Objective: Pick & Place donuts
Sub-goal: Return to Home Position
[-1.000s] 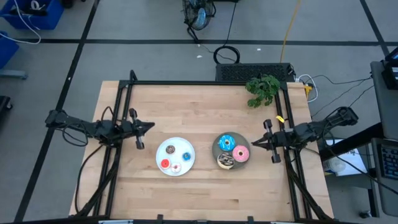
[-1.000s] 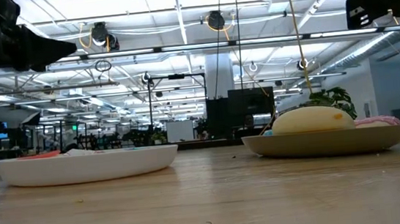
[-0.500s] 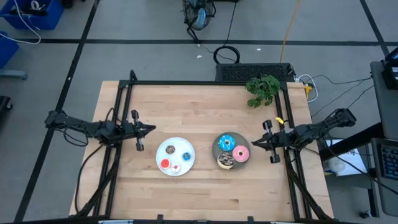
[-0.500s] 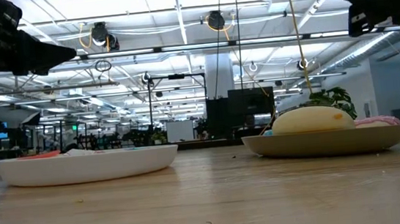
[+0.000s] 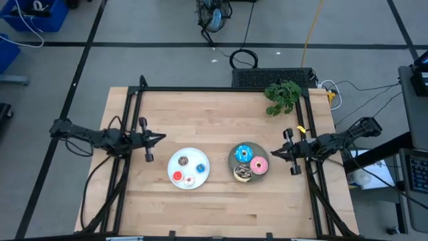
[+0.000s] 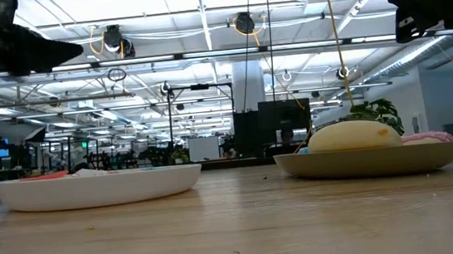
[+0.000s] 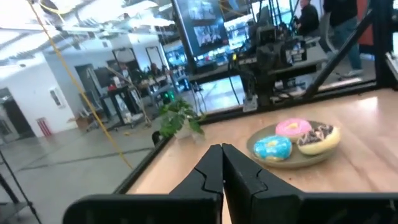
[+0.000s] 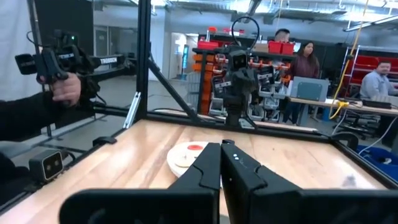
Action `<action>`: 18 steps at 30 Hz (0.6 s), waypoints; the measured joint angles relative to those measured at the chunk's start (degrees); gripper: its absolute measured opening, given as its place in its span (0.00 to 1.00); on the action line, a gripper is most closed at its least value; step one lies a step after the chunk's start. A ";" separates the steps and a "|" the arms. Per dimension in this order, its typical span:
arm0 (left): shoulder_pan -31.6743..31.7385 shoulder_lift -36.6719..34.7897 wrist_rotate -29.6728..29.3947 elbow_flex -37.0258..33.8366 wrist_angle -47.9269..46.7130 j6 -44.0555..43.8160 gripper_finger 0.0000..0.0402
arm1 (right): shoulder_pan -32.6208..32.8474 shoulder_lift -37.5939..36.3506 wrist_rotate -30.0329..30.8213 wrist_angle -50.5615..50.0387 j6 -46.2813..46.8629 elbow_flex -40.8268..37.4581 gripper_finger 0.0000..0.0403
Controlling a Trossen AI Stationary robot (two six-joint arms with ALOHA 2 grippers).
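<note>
Three larger donuts lie on the grey plate [image 5: 235, 161]: blue [image 5: 243, 152], pink [image 5: 259, 165] and brown with sprinkles [image 5: 243, 173]; the left wrist view shows them too [image 7: 292, 138]. Several mini donuts lie on the white plate [image 5: 188, 156]: brown [image 5: 182, 161], blue [image 5: 200, 168], red [image 5: 177, 177], pink-white [image 5: 189, 181]. My left gripper [image 5: 162, 138] hangs shut above the table, left of the white plate. My right gripper [image 5: 271, 154] hangs shut, right of the grey plate. Neither touches anything.
A green plant [image 5: 282, 96] sits at the table's far right corner. A black frame [image 5: 200, 89] runs along the table's far and side edges. People stand in the room beyond the table [image 8: 309, 62]. Bare wood lies near and far of both plates.
</note>
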 joint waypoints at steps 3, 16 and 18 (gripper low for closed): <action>-0.37 -1.36 -0.08 1.31 -5.35 -1.06 0.01 | 0.00 -0.01 -0.02 0.02 -0.09 -0.04 0.00; -0.42 -6.40 3.56 -1.61 -8.19 -10.37 0.01 | 0.00 -0.01 -0.07 -0.32 -0.63 -1.78 0.00; -0.79 -6.42 4.39 -1.61 -8.04 -9.83 0.01 | -0.02 0.02 -0.06 -1.36 -1.11 -1.77 0.00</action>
